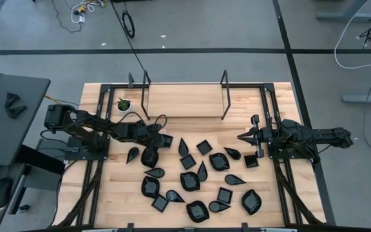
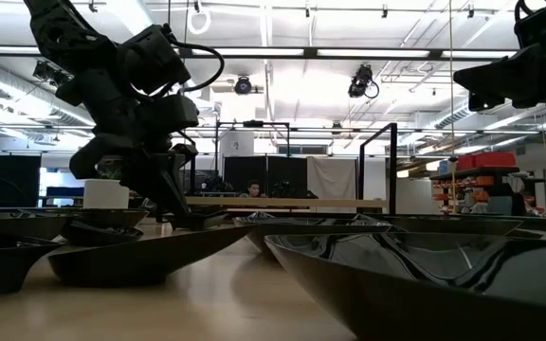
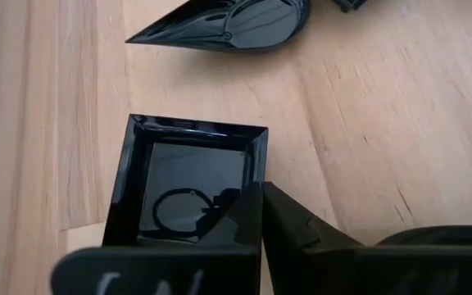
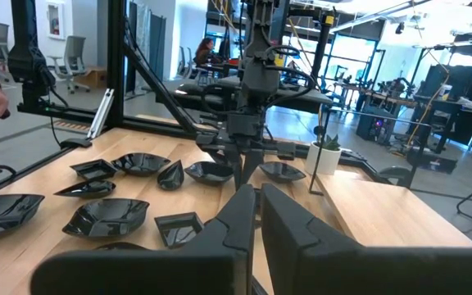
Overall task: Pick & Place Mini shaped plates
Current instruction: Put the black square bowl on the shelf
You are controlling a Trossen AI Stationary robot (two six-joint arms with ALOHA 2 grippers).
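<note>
We look down on a wooden table (image 1: pixel 114 193) strewn with small glossy black plates (image 1: pixel 198 173), about twenty of them, all empty, each lying flat on the wood. We count squares, teardrops with pointed tips, and rounded leaf-like ones; the exact split by shape we cannot tell from above. They spread across the middle of the table, between the two arms, some just beside one another, none stacked.

The left gripper (image 1: pixel 164 140) is down over the upper left edge of the scatter. In its wrist view the two dark fingers (image 3: pixel 248 217) are pressed together over the rim of a square plate (image 3: pixel 179 184), at its right-hand wall. The plate sits flat on the table and holds nothing; its glossy floor only mirrors the gripper. We cannot tell for sure that the rim is pinched rather than merely touched. A teardrop plate (image 3: pixel 236 24) lies near it on the wood, apart from it.

The right gripper (image 1: pixel 242 137) hangs at the right side of the scatter, above the table, its fingers closed together and holding nothing.

One small white pot (image 1: pixel 123 105) with a green plant in it stands near the back left corner, well apart from the plates.

A black metal frame (image 1: pixel 182 87) borders the table's far side.
</note>
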